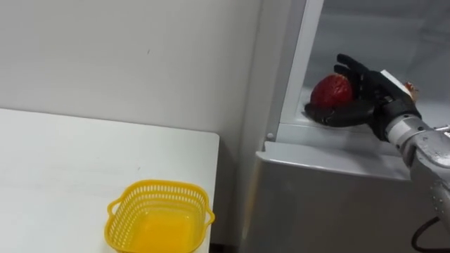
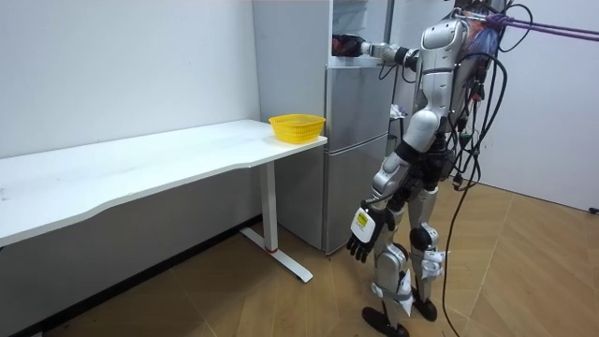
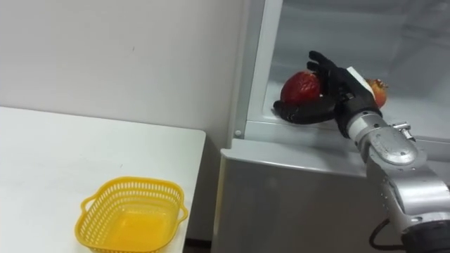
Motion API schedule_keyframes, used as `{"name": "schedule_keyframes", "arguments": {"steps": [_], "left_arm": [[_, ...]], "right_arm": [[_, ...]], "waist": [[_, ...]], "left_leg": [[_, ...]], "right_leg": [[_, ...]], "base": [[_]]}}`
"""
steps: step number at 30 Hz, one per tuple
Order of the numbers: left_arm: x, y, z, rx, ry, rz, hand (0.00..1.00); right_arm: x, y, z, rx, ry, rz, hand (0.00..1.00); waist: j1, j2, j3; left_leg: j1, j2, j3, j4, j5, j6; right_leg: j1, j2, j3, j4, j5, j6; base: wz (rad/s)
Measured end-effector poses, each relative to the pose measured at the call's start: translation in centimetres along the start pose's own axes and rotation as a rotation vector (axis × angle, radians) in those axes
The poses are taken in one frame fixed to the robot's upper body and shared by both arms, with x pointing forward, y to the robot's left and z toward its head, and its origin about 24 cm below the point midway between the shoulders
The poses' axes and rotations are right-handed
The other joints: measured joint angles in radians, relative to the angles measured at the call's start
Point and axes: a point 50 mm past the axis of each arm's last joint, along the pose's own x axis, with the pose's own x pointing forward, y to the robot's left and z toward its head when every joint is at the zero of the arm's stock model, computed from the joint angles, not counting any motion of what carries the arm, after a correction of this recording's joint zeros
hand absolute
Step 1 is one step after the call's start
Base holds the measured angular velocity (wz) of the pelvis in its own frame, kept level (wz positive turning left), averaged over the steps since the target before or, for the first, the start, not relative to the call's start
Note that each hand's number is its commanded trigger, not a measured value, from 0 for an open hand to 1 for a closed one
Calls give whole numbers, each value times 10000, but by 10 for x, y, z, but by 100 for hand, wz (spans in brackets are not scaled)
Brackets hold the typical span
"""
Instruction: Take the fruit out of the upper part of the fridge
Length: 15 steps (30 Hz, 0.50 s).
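Right eye view: right hand (image 3: 336, 95) cupped round red fruit (image 3: 299, 86), roundish, probably without clear long axis.

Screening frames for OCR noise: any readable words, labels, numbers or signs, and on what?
No text is readable.
The tag on the back of the left hand: dark print on yellow, too small to read.
No markings seen on the grey fridge, yellow plastic mesh basket, white table or round red fruit at the right hand.
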Motion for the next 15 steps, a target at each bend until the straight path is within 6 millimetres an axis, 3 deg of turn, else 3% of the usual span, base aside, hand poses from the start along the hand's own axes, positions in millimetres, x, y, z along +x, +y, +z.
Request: {"name": "schedule_keyframes", "arguments": {"steps": [3,4,5,6,8,15], "left_arm": [[0,0,1,-3,13,2,0],[0,0,0,-11,68,2,0],[0,0,0,-15,88,-3,0],[0,0,-1,-17,139,-27,0],[0,0,-1,-22,200,-31,0],[1,0,-1,-36,330,-56,0]], "right_arm": [[2,-2,-2,38,262,227,0],[4,-3,-2,72,385,330,9],[5,-3,-2,57,431,367,31],[6,-4,-2,14,532,435,79],[7,-4,-2,7,587,569,100],[7,-4,0,-48,559,702,100]], "waist": [[-8,-38,38],[-8,-52,52],[-13,-61,58],[-32,-61,65],[-67,-59,66],[-140,-35,76]], "left_leg": [[1,-1,-2,1,-1,0],[0,-2,-8,-2,-1,0],[0,-4,-15,3,-1,0],[-14,-7,-34,24,-2,0],[-41,-16,-83,48,-2,0],[-50,-11,-94,52,-1,-3]], "right_leg": [[7,1,10,0,0,0],[4,4,21,1,0,0],[5,4,19,1,0,0],[9,5,11,1,0,-1],[10,7,-3,1,1,-2],[1,19,31,-1,3,-5]], "base": [[0],[0],[0],[0],[5],[0]]}}
